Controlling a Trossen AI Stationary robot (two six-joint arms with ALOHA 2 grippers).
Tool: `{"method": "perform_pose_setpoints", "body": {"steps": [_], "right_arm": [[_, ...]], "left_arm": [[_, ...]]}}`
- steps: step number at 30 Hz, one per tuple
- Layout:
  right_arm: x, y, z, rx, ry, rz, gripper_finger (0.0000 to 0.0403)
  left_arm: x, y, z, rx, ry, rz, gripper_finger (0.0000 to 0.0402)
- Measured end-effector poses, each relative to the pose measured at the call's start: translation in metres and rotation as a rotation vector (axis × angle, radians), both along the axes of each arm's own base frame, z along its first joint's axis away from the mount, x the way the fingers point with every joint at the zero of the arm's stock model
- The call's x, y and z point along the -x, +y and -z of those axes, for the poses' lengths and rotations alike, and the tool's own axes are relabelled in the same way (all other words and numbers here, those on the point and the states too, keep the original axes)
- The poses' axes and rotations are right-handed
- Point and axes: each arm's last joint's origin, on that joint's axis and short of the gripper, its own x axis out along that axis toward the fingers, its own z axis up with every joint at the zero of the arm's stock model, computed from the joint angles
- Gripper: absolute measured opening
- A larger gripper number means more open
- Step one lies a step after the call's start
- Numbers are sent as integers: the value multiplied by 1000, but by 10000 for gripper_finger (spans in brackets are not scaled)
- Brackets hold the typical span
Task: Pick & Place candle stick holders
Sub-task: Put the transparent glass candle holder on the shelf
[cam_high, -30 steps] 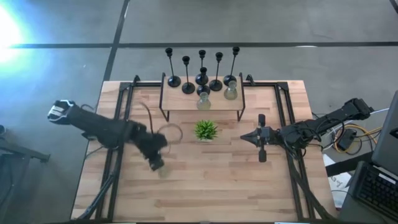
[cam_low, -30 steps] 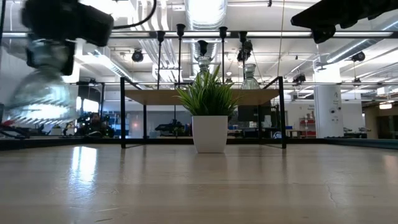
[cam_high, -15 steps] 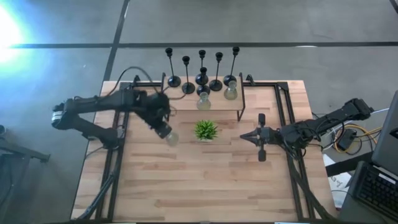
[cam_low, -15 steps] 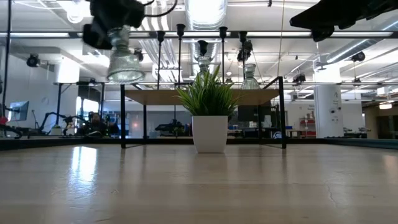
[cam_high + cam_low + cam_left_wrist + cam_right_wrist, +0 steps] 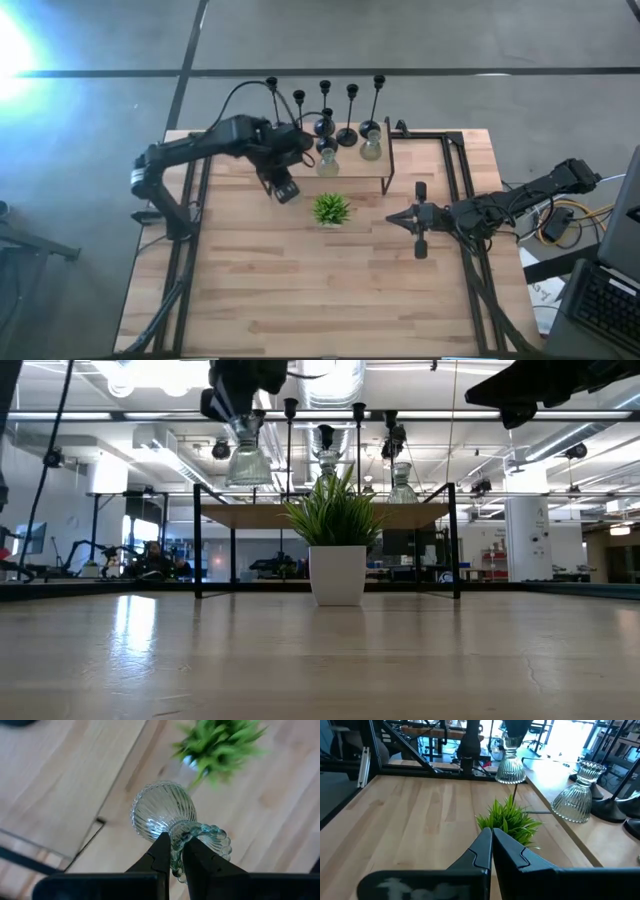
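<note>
Swinging up from the table's left front, the left gripper point(image 5: 285, 190) now hangs by the shelf's point(image 5: 300, 165) left end, clamped on a glass holder's point(image 5: 172, 822) beaded rim; two glass holders point(image 5: 327, 160) already stand on the shelf among black sticks point(image 5: 347, 112), so this third awaits setting down; the wrist and low views show the grip; the right gripper point(image 5: 400, 220) waits shut, empty, right of the plant point(image 5: 331, 208).

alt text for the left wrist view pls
The left gripper is shut on the beaded rim of a ribbed glass candle holder, carried in the air over the wooden table. A blurred green plant sits beyond it.
</note>
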Motion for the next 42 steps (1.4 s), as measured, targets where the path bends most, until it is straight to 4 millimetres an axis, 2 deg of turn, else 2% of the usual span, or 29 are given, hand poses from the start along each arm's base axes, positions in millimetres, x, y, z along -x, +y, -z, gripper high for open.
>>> {"method": "perform_pose_setpoints", "body": {"steps": [7,18,25,30,34,42], "right_arm": [[0,0,1,2,5,-3,8],[0,0,3,18,13,-5,8],[0,0,3,22,13,-6,8],[0,0,3,22,13,-6,8],[0,0,3,21,13,-6,8],[1,0,7,24,26,-6,8]], "left_arm": [[-4,24,5,-44,81,-7,31],[8,56,-1,-104,70,-29,31],[11,67,-1,-121,61,-29,31],[12,66,-1,-120,64,-1,31],[18,57,-3,-86,112,22,31],[29,8,-27,-131,22,189,31]]}}
